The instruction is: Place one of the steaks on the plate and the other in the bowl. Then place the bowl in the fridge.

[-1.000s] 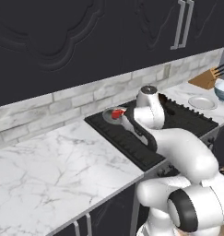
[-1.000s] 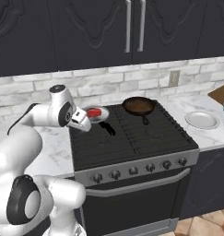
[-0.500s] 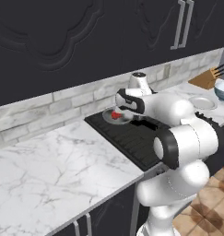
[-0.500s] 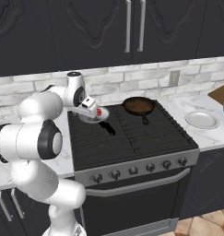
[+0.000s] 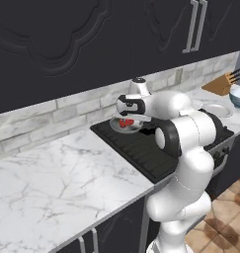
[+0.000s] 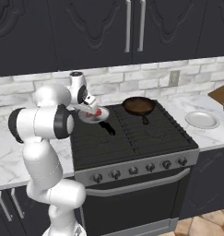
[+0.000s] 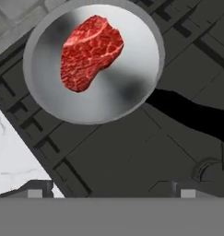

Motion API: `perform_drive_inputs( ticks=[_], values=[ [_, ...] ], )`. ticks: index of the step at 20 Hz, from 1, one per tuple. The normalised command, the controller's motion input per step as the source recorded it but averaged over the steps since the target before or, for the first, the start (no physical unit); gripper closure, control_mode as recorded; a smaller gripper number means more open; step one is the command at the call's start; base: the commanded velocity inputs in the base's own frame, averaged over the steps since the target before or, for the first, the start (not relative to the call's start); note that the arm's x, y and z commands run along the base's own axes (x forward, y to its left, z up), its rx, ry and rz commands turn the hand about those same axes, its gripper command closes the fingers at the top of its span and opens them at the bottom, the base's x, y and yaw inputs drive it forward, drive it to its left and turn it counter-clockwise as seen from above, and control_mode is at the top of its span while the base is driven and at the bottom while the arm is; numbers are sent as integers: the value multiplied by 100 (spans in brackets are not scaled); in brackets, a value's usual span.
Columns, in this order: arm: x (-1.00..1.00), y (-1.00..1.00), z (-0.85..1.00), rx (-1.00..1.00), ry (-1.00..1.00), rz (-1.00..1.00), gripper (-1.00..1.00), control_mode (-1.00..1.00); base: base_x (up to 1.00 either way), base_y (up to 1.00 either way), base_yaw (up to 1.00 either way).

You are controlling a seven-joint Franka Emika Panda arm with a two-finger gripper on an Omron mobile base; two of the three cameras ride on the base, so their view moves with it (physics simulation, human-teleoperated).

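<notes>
Dark stove top (image 6: 132, 138) under my gripper (image 6: 91, 107), jaws wide and empty, steak (image 7: 89, 51) in grey pan (image 7: 49, 97) below, no readable labels, open grates right.

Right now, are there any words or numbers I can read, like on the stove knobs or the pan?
No readable text anywhere.
Stove knobs: plain, no numbers or marks that can be made out.
Grey pan with the steak: no label.
Dark pan: no label.
Plate: plain.
Cabinets and outlet: no signs.
</notes>
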Motion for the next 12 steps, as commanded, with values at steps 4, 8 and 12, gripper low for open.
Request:
perform_drive_inputs(
  ticks=[4,8,12],
  values=[
    [76,4,-4,0,3,0,-100,-100,0,0,0],
    [71,14,-10,0,3,0,-100,-100,0,0,0],
    [53,1,-36,0,2,0,-100,-100,0,0,0]
  ],
)
